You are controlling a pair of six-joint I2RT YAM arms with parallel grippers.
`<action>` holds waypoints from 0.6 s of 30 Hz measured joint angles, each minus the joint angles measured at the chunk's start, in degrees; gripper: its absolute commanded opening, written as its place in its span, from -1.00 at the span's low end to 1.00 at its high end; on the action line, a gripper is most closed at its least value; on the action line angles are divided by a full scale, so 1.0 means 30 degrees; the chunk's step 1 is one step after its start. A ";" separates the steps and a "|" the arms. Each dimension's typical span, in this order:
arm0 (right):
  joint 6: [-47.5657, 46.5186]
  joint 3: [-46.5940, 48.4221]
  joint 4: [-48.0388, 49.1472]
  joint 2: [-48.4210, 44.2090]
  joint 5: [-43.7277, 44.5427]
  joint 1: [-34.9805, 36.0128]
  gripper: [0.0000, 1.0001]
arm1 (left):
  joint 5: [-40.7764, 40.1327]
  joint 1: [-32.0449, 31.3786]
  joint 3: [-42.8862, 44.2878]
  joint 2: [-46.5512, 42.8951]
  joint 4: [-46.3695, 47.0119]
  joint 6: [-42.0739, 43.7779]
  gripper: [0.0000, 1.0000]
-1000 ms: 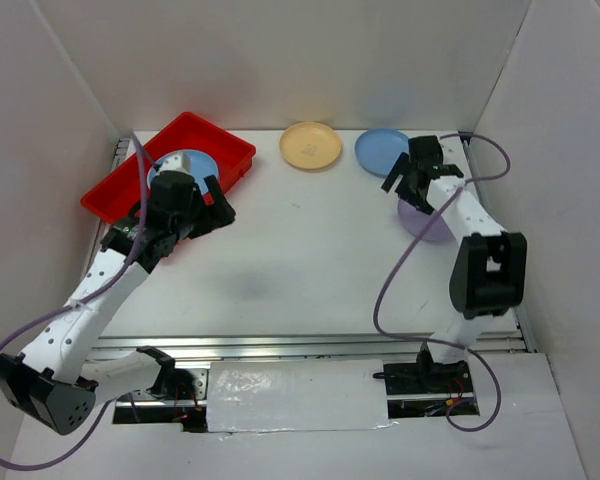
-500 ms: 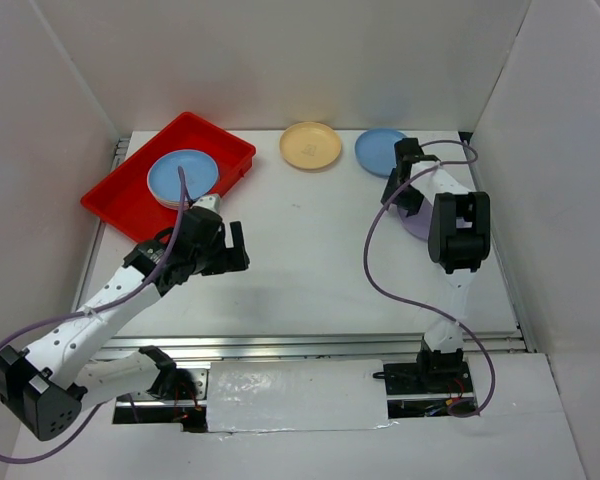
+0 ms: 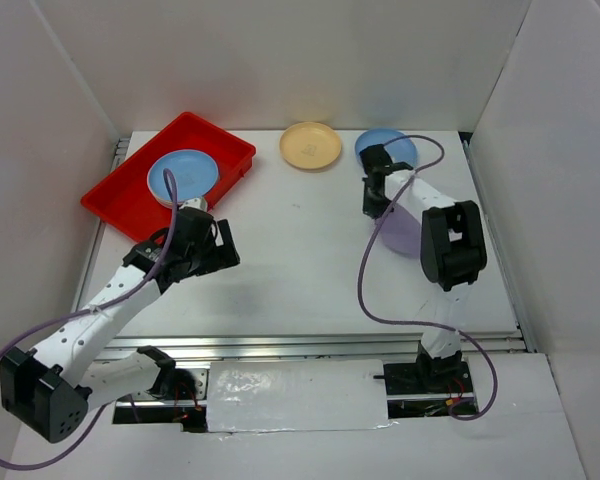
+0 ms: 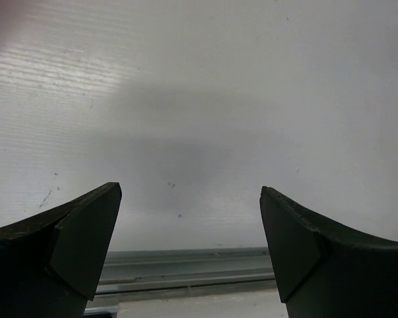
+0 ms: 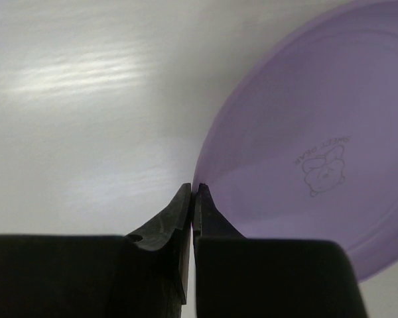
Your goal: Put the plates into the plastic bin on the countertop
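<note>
The red plastic bin (image 3: 212,135) sits at the countertop's back left with a blue plate (image 3: 183,173) lying in it. My left gripper (image 3: 212,246) (image 4: 191,245) hovers open and empty over bare countertop (image 4: 205,99), just in front of the bin. My right gripper (image 3: 374,197) (image 5: 194,193) is shut on the left rim of a purple plate (image 5: 318,152) (image 3: 402,233) at the right side; my arm covers part of it from above. A yellow plate (image 3: 311,145) and a second blue plate (image 3: 392,146) lie along the back edge.
White walls close in the countertop at the back and both sides. A metal rail (image 4: 186,268) runs along the near edge. Purple cables (image 3: 368,280) loop beside each arm.
My right gripper swung left and closed onto the purple plate's rim. My left arm pulled back from over the bin toward the near side, staying open, which uncovers the blue plate.
</note>
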 measured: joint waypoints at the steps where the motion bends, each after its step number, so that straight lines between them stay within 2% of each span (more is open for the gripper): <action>1: -0.0306 -0.0080 -0.0117 -0.0248 -0.0095 0.0648 -1.00 | 0.0051 0.0444 0.0015 0.0204 0.0146 -0.0262 0.99; 4: -0.1129 -0.0474 -0.0058 -0.1319 -0.0794 0.2951 -1.00 | 0.0328 0.2004 0.0605 0.1166 0.0255 -0.0415 0.99; 7: -0.2193 -0.2215 0.0350 -0.3519 -0.1938 0.6156 -1.00 | 0.1231 0.4080 0.2025 0.2747 0.0539 -0.0415 0.98; 12: -0.4634 -0.5814 0.1209 -0.7555 -0.3927 1.2247 -1.00 | 0.5202 0.7482 0.4014 0.5938 0.1668 0.0197 0.99; 15: -0.6186 -0.7104 0.1829 -0.8663 -0.3541 1.6633 -1.00 | 0.7417 0.7526 0.4503 0.8000 0.2200 0.0816 0.99; 18: -0.7351 -0.7140 0.1836 -0.8612 -0.3490 1.9147 -1.00 | 0.8837 0.6426 0.3614 0.8400 0.2608 0.1137 0.98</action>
